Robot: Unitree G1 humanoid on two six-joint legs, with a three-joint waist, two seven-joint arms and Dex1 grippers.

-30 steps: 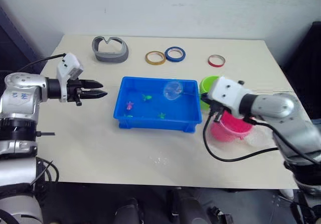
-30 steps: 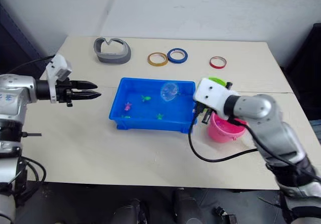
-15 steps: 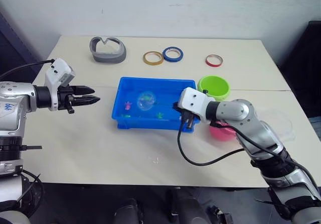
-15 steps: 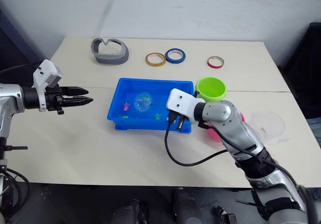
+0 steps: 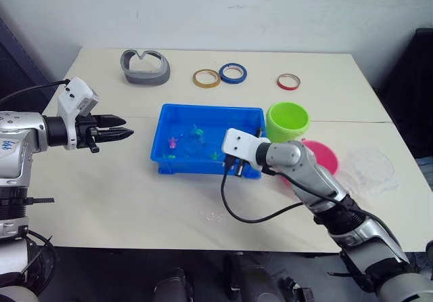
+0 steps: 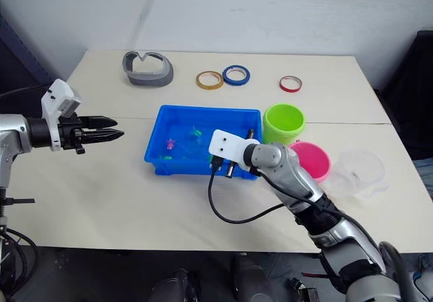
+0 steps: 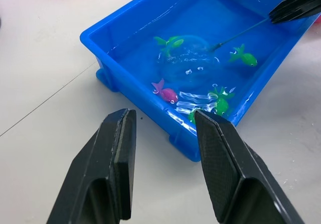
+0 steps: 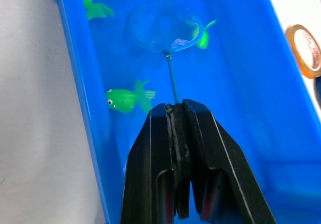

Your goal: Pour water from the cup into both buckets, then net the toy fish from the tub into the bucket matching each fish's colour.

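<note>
Two grippers, two jobs: the right gripper point(image 8: 176, 114) pinches the net point(image 8: 163, 29) by its stick so the hoop sits underwater in the tub point(image 5: 162, 120), beside a green fish point(image 8: 201, 33). Left gripper point(image 5: 126, 127) hovers left of the tub, fingers spread and empty, probably just keeping clear.

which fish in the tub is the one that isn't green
The small pink fish, lying near the tub's wall on the robot's left side. The other fish in view are green.

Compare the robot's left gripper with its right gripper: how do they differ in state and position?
The left gripper is open and holds nothing, hovering over bare table beside the shallow blue plastic tub. The right gripper is shut on the thin black handle of the round hoop net, reaching into the tub, whose water holds small green toy fish. Both have two black fingers and point towards the tub.
</note>
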